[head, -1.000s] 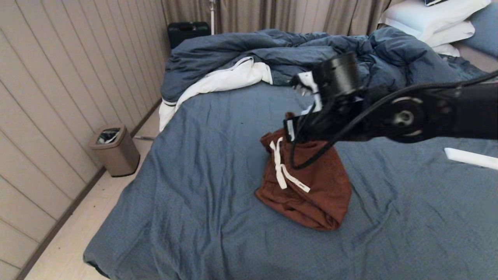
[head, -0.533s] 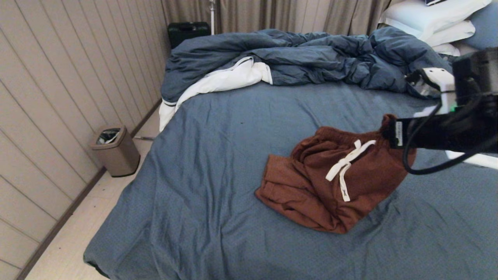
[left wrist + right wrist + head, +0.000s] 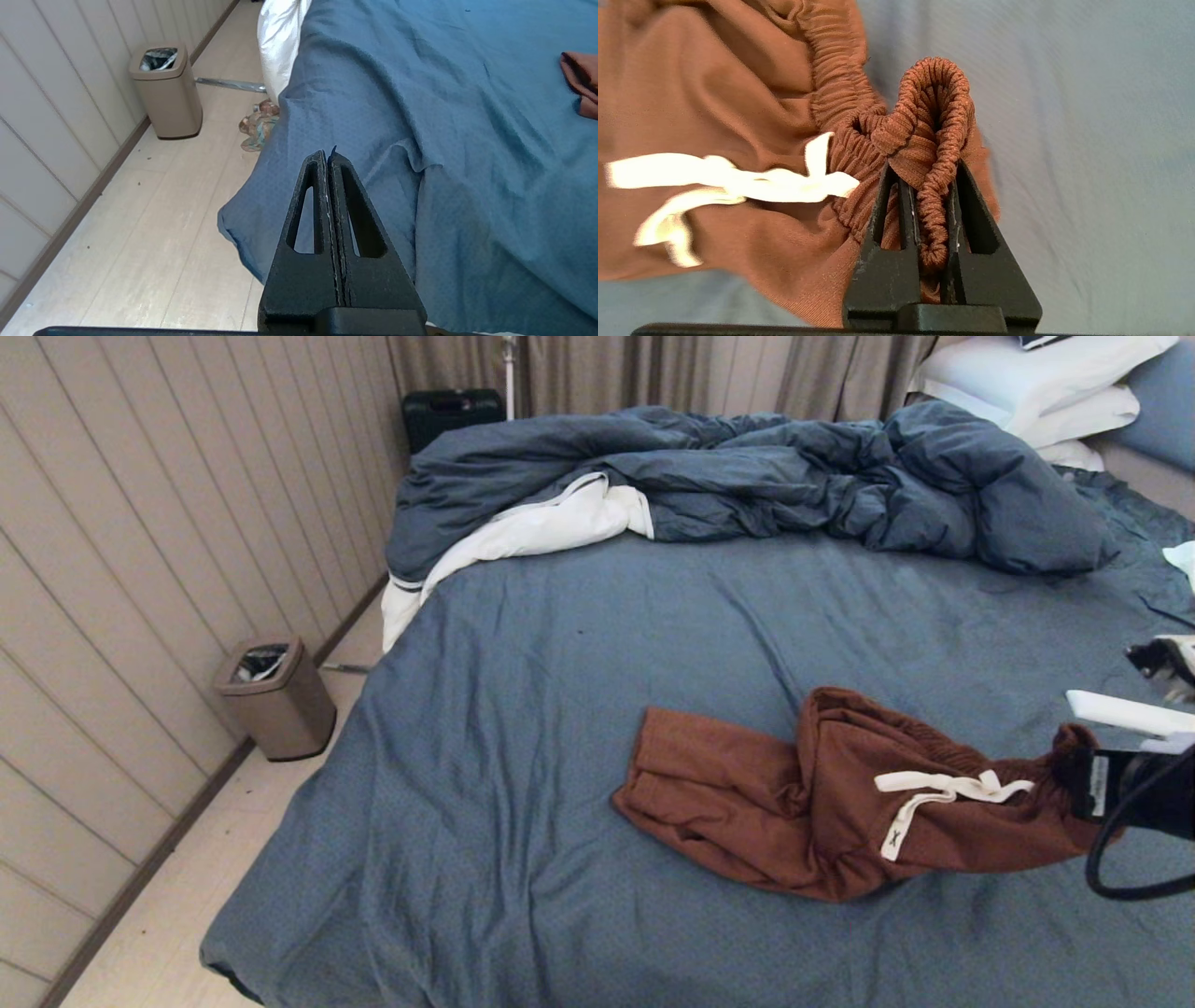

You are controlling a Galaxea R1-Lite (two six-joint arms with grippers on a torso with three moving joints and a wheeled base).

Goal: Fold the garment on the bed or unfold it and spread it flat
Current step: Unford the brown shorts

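The rust-brown shorts (image 3: 822, 803) lie stretched across the slate-blue sheet of the bed (image 3: 560, 644), hem end at the left, waistband drawn to the right and lifted. Their white drawstring (image 3: 943, 793) dangles over the front. My right gripper (image 3: 1088, 782) is at the head view's right edge, shut on the gathered elastic waistband (image 3: 934, 140), which bunches up between its fingers (image 3: 924, 168). The left gripper (image 3: 328, 156) is shut on nothing, hanging over the bed's near left corner above the floor; one hem of the shorts (image 3: 581, 84) shows at that view's edge. The white patch is hidden.
A rumpled dark-blue duvet (image 3: 747, 476) with white lining lies across the far side, white pillows (image 3: 1036, 383) at the far right. A tan waste bin (image 3: 275, 695) stands on the floor by the panelled wall. A white flat object (image 3: 1120, 709) lies on the sheet at the right.
My right gripper has pulled the waistband from the middle of the bed far to the right and lower. The shorts went from a hanging bunch to stretched out sideways.
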